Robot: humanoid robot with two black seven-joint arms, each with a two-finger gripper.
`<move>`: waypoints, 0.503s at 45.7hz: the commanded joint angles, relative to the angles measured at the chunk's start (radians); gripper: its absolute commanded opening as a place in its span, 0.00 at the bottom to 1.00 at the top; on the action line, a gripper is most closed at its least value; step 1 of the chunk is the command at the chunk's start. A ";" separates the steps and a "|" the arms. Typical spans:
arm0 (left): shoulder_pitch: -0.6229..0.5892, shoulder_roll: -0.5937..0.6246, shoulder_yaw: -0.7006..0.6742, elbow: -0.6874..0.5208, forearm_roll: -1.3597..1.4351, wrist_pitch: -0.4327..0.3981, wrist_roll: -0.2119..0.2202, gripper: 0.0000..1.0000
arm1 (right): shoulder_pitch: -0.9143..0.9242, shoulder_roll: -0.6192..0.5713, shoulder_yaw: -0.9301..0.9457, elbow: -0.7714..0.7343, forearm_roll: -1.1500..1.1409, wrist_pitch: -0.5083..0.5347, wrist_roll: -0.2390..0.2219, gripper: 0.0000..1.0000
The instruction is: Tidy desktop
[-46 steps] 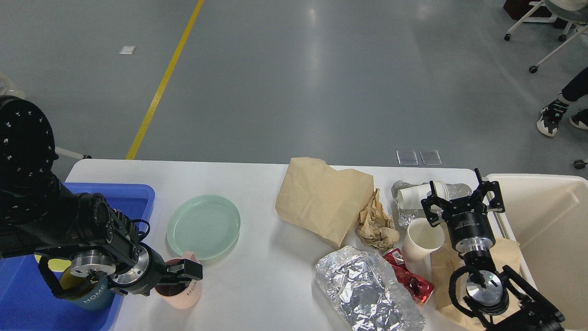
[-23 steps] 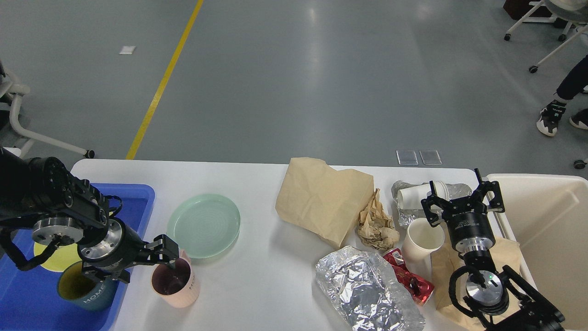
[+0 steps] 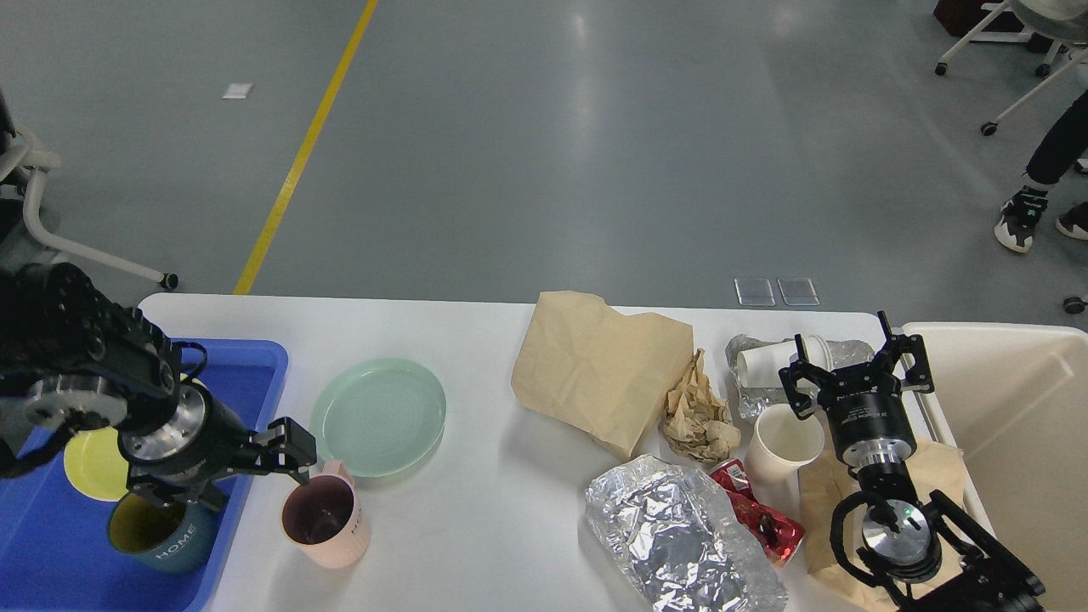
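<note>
Both fingers above desktop

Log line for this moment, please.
left gripper: open, beside pink mug | right gripper: open, above paper cup | desktop: cluttered

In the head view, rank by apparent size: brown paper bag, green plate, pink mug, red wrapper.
1. Brown paper bag
2. Green plate
3. Pink mug
4. Red wrapper: partly hidden under foil.

you see a white desktop, a blue tray, a mint green plate and a pink mug. the crumpled foil is silver, the paper bag tan, the wrapper red.
</note>
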 commanded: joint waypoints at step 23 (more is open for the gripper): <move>-0.711 -0.143 0.056 -0.082 0.000 -0.574 -0.007 0.94 | 0.000 0.000 0.000 0.000 0.000 0.000 0.000 1.00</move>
